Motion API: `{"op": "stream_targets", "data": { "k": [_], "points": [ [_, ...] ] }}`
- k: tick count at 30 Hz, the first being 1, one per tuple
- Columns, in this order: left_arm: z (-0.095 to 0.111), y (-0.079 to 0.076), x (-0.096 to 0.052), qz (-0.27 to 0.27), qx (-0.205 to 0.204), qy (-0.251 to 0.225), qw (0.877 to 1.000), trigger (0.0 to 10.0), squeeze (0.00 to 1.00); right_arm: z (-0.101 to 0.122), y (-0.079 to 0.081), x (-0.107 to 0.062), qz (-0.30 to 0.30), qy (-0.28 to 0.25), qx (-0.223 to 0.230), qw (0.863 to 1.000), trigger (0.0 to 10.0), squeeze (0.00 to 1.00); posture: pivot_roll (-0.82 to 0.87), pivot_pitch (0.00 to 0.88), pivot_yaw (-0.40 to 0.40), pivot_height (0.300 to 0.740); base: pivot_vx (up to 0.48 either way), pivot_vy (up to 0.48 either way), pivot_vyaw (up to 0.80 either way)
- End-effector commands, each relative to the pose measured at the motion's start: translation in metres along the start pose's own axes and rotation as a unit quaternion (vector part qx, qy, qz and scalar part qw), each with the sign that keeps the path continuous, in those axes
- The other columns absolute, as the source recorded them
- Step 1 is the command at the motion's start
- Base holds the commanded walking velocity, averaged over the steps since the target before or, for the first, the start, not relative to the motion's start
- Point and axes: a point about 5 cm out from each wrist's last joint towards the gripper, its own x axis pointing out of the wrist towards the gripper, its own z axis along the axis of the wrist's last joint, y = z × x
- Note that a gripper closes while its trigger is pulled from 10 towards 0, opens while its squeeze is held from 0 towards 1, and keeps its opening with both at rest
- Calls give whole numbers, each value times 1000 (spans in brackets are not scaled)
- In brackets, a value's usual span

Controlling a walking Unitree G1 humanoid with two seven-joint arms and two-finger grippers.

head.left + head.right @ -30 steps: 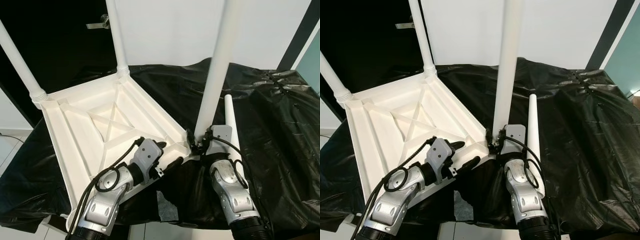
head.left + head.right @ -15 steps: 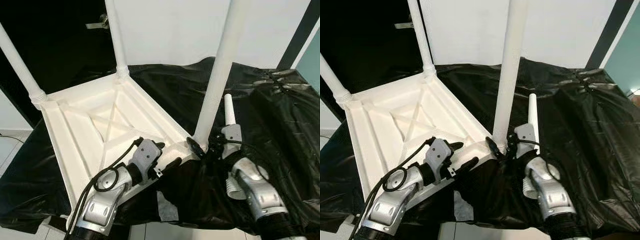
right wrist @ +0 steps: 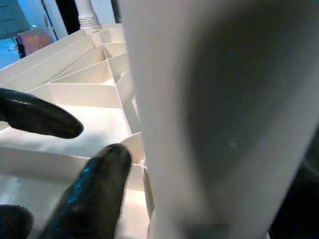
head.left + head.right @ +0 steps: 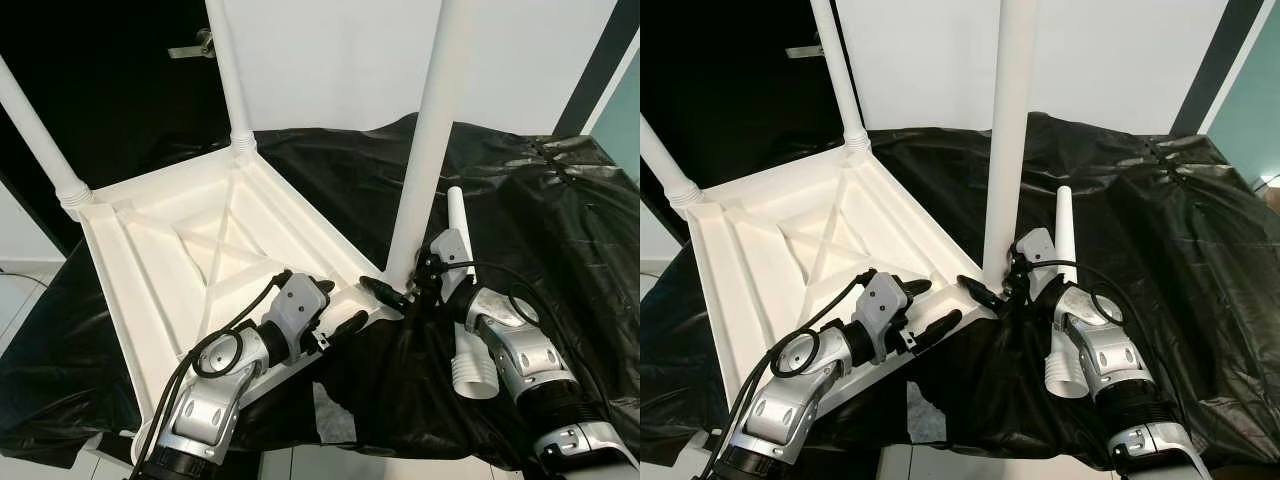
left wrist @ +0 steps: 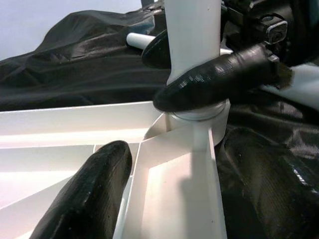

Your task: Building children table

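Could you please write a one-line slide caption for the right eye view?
Right gripper clasps the base of the third table leg on the upturned tabletop.

1. The right arm has swung out to the robot's right. Before, it pointed almost straight up at the near table leg. Now it comes at that leg from the side.
2. The right pincer was pressed close at the foot of that leg. Now its black fingers reach across the foot of the leg sideways.
3. The loose leg was partly hidden behind the right arm. Now its wide open end shows, and the arm lies over its middle.
4. The near table leg leaned to the right half a second ago. Now it stands straighter again.
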Motion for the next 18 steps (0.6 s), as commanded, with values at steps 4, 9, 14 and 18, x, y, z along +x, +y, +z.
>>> {"op": "stream_targets", "data": {
  "k": [4,9,14,18],
  "points": [
    [-3,0,-2,14,12,8,1000,10000,0,-5,2,-1,10,5,10,1000,0,0,9,0,-18,740,0,0,0],
    [-3,1,-3,14,13,8,1000,10000,0,-7,2,-2,8,6,13,1000,0,0,9,0,-18,740,0,0,0],
    [-4,3,-4,17,14,11,1000,10000,0,-22,4,-5,-99,41,18,994,10000,0,-2,0,-7,740,0,0,0],
    [-4,1,-3,14,12,12,1000,10000,0,-25,7,-6,-146,41,38,988,10000,0,-6,0,-6,740,0,0,0]
  ]
}}
